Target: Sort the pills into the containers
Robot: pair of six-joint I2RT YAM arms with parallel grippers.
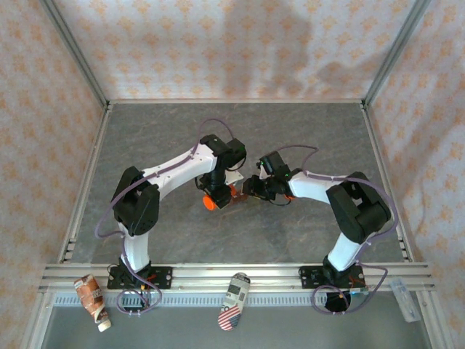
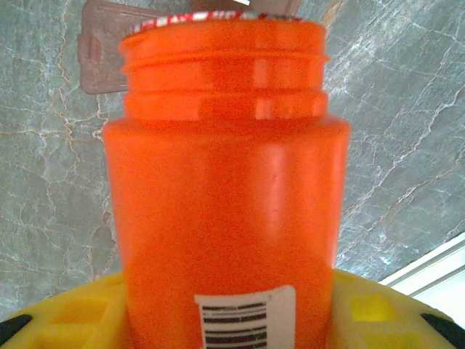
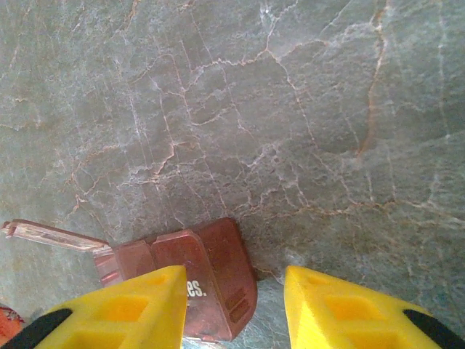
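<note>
The container point(image 3: 218, 265) is a small dark red-brown translucent box lying flat on the grey marbled table point(image 1: 305, 138), near its middle and well away from every edge. One end has rounded corners and the white letters "es." printed on it, and at the other end a paler lid flap point(image 3: 51, 236) stands swung open. The right gripper point(image 3: 234, 275) hovers over that rounded end with its yellow jaws apart and a gap between them. One finger point(image 3: 123, 313) overlaps the box and hides part of it, while the other stands over bare table just beside the box; whether either touches it I cannot tell. Close to the container, the left gripper point(image 1: 213, 193) is clamped on a bright orange bottle point(image 2: 225, 203), whose threaded neck points away from the wrist and whose barcode label point(image 2: 243, 316) sits between the fingers. In the left wrist view the bottle blocks most of the scene, leaving a corner of the brown box visible beyond its shoulder. From above, the two wrists crowd together over the box and cover much of it. Past the near edge, below the rail, lie a crumpled orange-and-white tube point(image 1: 93, 297) and a flag-patterned object point(image 1: 234, 299)
</note>
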